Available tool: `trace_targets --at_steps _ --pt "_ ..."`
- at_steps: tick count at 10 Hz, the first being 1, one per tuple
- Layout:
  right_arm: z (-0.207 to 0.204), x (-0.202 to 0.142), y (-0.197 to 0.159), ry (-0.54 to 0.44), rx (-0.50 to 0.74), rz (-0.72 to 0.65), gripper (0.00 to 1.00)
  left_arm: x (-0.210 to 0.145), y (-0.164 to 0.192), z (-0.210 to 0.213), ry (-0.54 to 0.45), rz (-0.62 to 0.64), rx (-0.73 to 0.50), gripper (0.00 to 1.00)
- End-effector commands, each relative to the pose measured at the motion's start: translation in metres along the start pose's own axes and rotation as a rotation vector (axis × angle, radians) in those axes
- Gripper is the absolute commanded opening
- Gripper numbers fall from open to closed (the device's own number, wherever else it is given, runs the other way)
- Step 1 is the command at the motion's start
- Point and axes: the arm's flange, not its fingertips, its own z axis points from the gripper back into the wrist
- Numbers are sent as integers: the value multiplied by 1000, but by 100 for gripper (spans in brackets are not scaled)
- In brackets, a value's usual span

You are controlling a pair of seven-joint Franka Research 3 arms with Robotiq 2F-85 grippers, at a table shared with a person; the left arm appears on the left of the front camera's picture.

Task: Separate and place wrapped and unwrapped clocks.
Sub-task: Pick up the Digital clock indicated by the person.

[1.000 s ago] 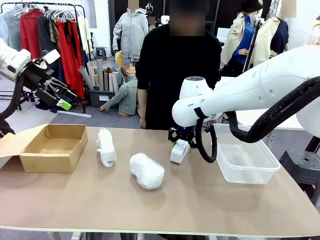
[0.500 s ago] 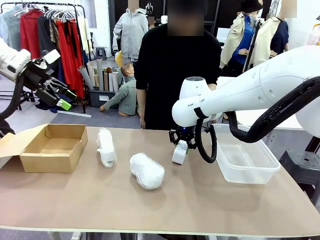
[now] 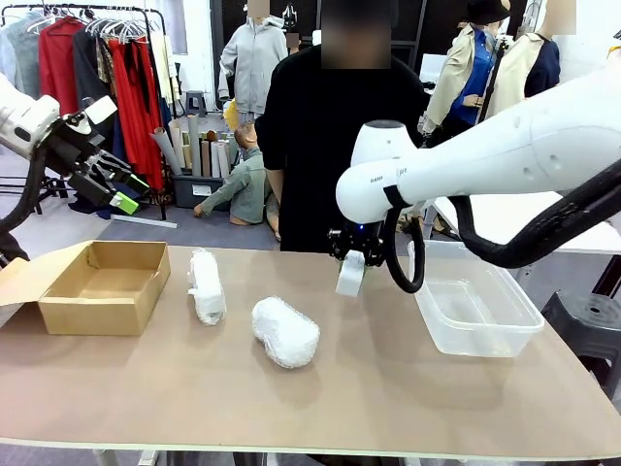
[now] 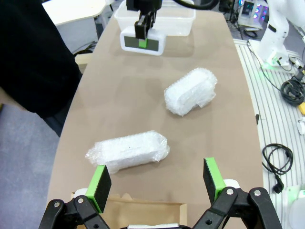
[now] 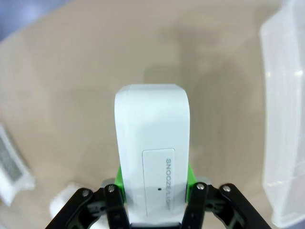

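Observation:
My right gripper (image 3: 350,262) is shut on the bare white clock (image 3: 349,276), which hangs clear of the table left of the clear tub. The right wrist view looks down on the clock (image 5: 153,155), its top marked SNOOZE/LIGHT, clamped between the green pads. The left wrist view shows that clock (image 4: 142,42) held far off. A fat oval bubble-wrap bundle (image 3: 285,332) lies mid-table, and a slimmer wrapped roll (image 3: 206,284) lies to its left. My left gripper (image 3: 121,189) hangs open high above the cardboard box, its fingers (image 4: 101,185) spread with nothing between them.
An open brown cardboard box (image 3: 102,286) sits at the table's left end. The clear plastic tub (image 3: 473,309) stands at the right. A person in black (image 3: 335,136) stands at the far edge behind the clock.
My right gripper has closed on the bare clock and lifted it off the table. The left arm and both bundles have not moved.

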Motion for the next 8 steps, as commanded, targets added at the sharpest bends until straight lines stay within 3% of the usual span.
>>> trace_targets --at_steps 1,5,7,8 --pt "37 -12 -14 68 53 295 0 0 0 1 -3 0 -2 100" --pt "82 -36 -19 44 22 603 0 0 0 1 -3 0 -2 100" --pt "95 -44 -22 1 8 645 0 0 0 1 -3 0 -2 100" --pt "93 -46 -20 -32 -13 590 0 0 0 1 -3 0 -2 100"
